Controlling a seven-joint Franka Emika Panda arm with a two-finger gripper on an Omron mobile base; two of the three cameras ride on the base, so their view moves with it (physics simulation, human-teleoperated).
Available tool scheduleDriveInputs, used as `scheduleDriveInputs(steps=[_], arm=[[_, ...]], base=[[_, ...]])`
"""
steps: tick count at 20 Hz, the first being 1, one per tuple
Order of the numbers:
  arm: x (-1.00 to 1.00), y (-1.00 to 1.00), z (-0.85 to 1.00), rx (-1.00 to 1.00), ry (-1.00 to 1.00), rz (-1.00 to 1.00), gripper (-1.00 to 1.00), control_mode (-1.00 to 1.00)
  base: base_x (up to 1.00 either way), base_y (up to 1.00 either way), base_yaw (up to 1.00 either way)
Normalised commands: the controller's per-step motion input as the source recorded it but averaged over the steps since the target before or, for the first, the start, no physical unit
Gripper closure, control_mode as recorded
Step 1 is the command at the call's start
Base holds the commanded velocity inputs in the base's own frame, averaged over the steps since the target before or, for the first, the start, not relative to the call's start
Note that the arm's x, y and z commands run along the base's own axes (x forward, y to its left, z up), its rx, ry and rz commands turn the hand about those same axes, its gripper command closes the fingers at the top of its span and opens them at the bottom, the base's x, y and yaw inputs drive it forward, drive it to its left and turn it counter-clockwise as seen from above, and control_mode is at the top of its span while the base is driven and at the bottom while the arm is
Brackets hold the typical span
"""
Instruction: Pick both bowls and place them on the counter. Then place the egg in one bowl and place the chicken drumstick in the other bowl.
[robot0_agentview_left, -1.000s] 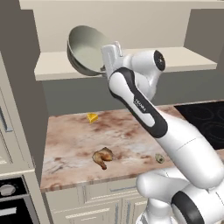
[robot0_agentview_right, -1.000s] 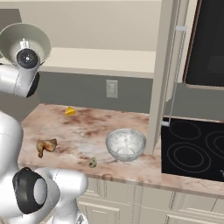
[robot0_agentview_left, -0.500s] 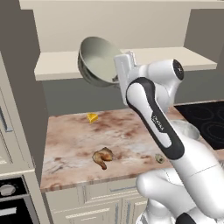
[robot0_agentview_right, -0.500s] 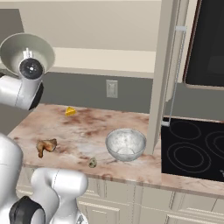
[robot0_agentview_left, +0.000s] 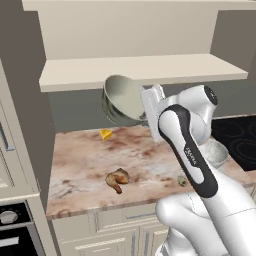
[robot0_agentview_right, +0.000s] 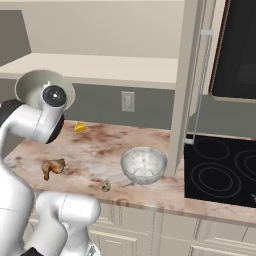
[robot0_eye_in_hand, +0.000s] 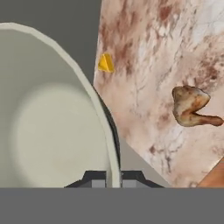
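Arm raised — hand (robot0_eye_in_hand: 113, 177) clamped shut.

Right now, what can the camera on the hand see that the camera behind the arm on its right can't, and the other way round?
The hand view alone shows the gripper shut on the rim of the dark grey-green bowl, one fingertip each side, seen close up.

The right base view alone shows the white speckled bowl standing on the counter, the egg in front of it, the stove and the wall outlet.

Both show the held bowl's pale inside, the chicken drumstick and the yellow cheese wedge on the marbled counter.
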Motion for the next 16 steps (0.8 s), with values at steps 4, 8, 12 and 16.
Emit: scheduleDriveInputs(steps=[4, 8, 12, 16], arm=[[-0.05, -0.32, -0.97, 0.0, 0.21, 0.0, 1.0, -1.0], [-0.01, -0.17, -0.81, -0.08, 0.13, 0.02, 1.0, -1.0], [0.1, -0.14, -0.64, -0.13, 0.09, 0.07, 1.0, -1.0], [0.25, -0.16, -0.61, -0.13, 0.06, 0.09, 1.0, -1.0]], base=[[0.0, 0.0, 0.0], [0.0, 0.0, 0.0], [0.0, 0.0, 0.0], [0.0, 0.0, 0.0]])
